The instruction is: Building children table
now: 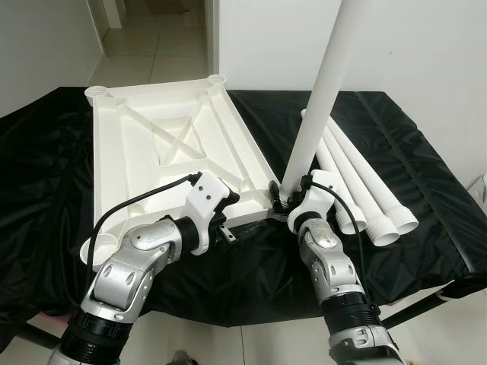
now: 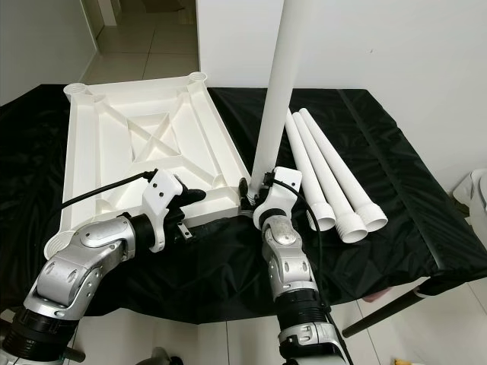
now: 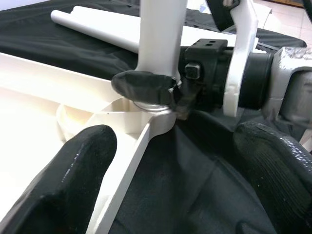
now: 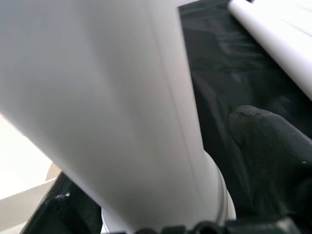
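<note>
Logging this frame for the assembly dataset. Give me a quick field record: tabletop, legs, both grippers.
tabletop: white tabletop lies underside up on the black cloth
upright leg: white leg stands at the near right corner socket of the tabletop
spare legs: three loose legs lie side by side on the cloth, to the right
right gripper: right gripper open around the upright leg near its base
left gripper: left gripper open, fingers at the tabletop's near edge beside that socket
</note>
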Motion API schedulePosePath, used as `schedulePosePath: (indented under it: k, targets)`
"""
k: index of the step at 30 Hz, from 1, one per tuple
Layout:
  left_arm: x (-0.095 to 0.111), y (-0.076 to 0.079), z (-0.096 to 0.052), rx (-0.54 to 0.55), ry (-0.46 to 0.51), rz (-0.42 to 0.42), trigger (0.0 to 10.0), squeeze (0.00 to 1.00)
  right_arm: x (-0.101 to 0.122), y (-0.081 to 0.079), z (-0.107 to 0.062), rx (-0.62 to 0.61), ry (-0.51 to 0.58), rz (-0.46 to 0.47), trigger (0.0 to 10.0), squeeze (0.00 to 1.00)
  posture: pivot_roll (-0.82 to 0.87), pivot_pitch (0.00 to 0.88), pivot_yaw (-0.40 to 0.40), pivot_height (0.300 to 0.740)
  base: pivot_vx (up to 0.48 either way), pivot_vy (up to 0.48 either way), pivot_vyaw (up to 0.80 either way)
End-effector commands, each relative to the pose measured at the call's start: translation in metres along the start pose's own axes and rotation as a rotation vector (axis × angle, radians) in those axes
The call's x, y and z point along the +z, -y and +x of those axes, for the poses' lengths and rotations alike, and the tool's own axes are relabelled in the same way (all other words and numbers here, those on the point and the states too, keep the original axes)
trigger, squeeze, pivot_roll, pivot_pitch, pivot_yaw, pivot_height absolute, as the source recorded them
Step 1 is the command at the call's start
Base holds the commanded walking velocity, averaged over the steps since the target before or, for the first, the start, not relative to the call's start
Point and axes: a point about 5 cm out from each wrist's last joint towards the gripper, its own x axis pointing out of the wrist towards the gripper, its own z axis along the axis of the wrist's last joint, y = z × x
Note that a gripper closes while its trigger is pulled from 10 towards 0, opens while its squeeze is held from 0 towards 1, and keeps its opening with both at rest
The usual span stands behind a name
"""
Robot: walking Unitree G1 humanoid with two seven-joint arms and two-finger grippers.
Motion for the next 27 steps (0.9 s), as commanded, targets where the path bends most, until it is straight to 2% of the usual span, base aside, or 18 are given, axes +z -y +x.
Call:
schedulePosePath:
  k: [1,4,5,6,7,8,10,15,16,23,24,25,27]
  targets:
    - [0.0,0.0,-0.001,0.026,-0.002,0.0,10.0,0.0,0.004,0.012,0.004,0.052,0.008,-0.026,10.0,1.0,-0.01,0.043,-0.006,0.74,0.0,0.0,0.0]
    - [0.0,0.0,-0.001,0.026,-0.001,-0.001,10.0,0.0,0.006,0.017,0.006,0.094,0.004,-0.06,10.0,1.0,-0.01,0.043,-0.006,0.74,0.0,0.0,0.0]
    - [0.0,0.0,-0.001,0.026,-0.001,-0.001,10.0,0.0,0.007,0.019,0.007,0.127,0.0,-0.087,10.0,0.76,-0.01,0.04,-0.007,0.74,0.0,0.0,0.0]
    - [0.0,0.0,-0.001,0.026,-0.001,-0.001,10.0,0.0,0.007,0.019,0.007,0.127,0.0,-0.087,10.0,0.76,-0.01,0.04,-0.007,0.74,0.0,0.0,0.0]
    - [0.0,0.0,-0.001,0.026,-0.001,-0.001,10.0,0.0,0.008,0.021,0.008,0.171,-0.002,-0.1,10.0,0.0,-0.01,0.038,-0.008,0.74,0.0,0.0,0.0]
    - [0.001,0.0,0.0,0.025,0.0,0.001,10.0,0.0,0.01,0.025,0.01,0.256,-0.003,-0.131,10.0,0.0,-0.01,0.038,-0.008,0.74,0.0,0.0,0.0]
    - [0.001,0.0,0.0,0.025,0.0,0.001,10.0,0.0,0.01,0.025,0.01,0.256,-0.003,-0.131,10.0,0.0,-0.01,0.038,-0.008,0.74,0.0,0.0,0.0]
    - [0.001,-0.001,0.0,0.024,0.002,0.004,10.0,0.0,0.01,0.027,0.01,0.372,0.004,-0.178,10.0,0.0,-0.01,0.03,-0.006,0.74,0.0,0.0,0.0]
    - [0.002,-0.001,0.0,0.024,0.002,0.006,10.0,0.0,0.009,0.027,0.008,0.425,-0.002,-0.198,10.0,0.0,-0.01,0.03,-0.006,0.74,0.0,0.0,0.0]
    - [0.002,-0.001,-0.001,0.023,0.001,0.009,10.0,0.0,0.006,0.032,0.01,0.485,-0.018,-0.224,10.0,0.0,-0.01,0.021,-0.005,0.74,0.0,0.0,0.0]
    - [0.002,-0.001,-0.001,0.023,0.001,0.01,10.0,0.0,0.004,0.034,0.011,0.5,-0.027,-0.233,4.1,0.0,-0.01,0.021,-0.005,0.74,0.0,0.0,0.0]
    - [0.002,-0.001,0.0,0.022,0.001,0.011,10.0,0.0,0.003,0.037,0.012,0.504,-0.033,-0.224,0.0,0.0,0.0,0.014,-0.008,0.74,0.0,0.0,0.0]
    - [0.002,0.0,0.0,0.021,0.002,0.013,10.0,0.0,0.003,0.039,0.012,0.51,-0.033,-0.223,0.0,0.0,0.0,0.011,-0.008,0.74,0.0,0.0,0.0]
